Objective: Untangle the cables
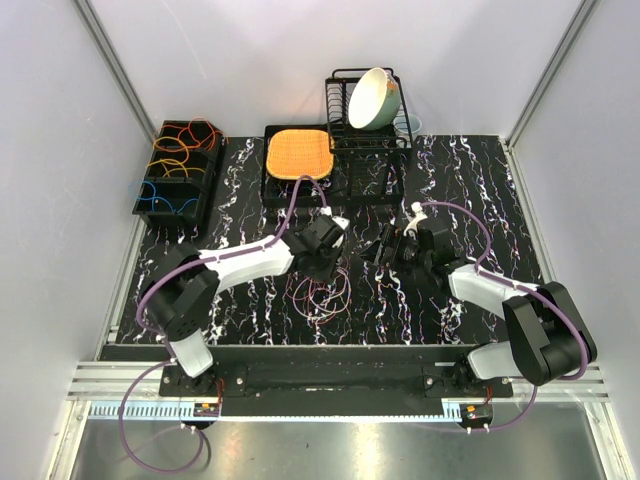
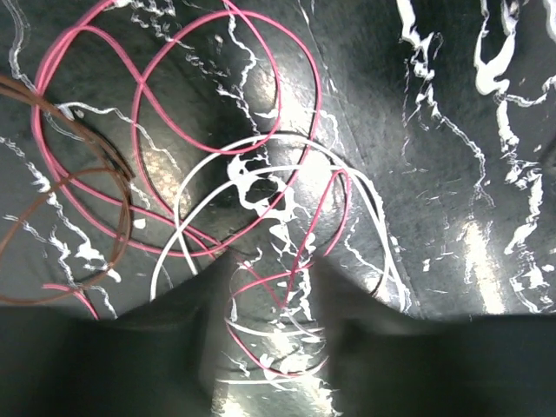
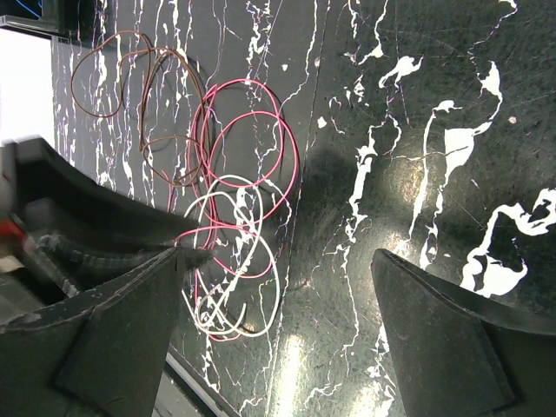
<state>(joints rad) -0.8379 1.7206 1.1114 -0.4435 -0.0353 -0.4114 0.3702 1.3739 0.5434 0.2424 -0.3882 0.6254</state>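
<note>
- I am looking at the tangle (image 1: 320,292), which is lying flat on the desk (image 1: 470,190) at the middle of the overhead view.
- I am counting three cables in it: one pink cable (image 2: 318,87), one white cable (image 2: 261,137) and one brown cable (image 3: 122,35), their loops crossing one another.
- I am holding the left tool (image 2: 271,269) at twelve o'clock of the tangle. Its fingers are standing apart astride crossing pink and white strands, and I am seeing no pinch.
- I am holding the right tool (image 3: 278,261) at two o'clock of the tangle, spread wide with nothing between.
- I am judging the wire light, thin and springy, likely to slide on the glossy desk and drag its neighbours. I am favouring a hold on one strand at an outer arc, clear of the crossings.
- I am counting three black bins (image 1: 140,195) at ten o'clock, holding spare loops (image 1: 190,135) in orange, yellow and blue.
</note>
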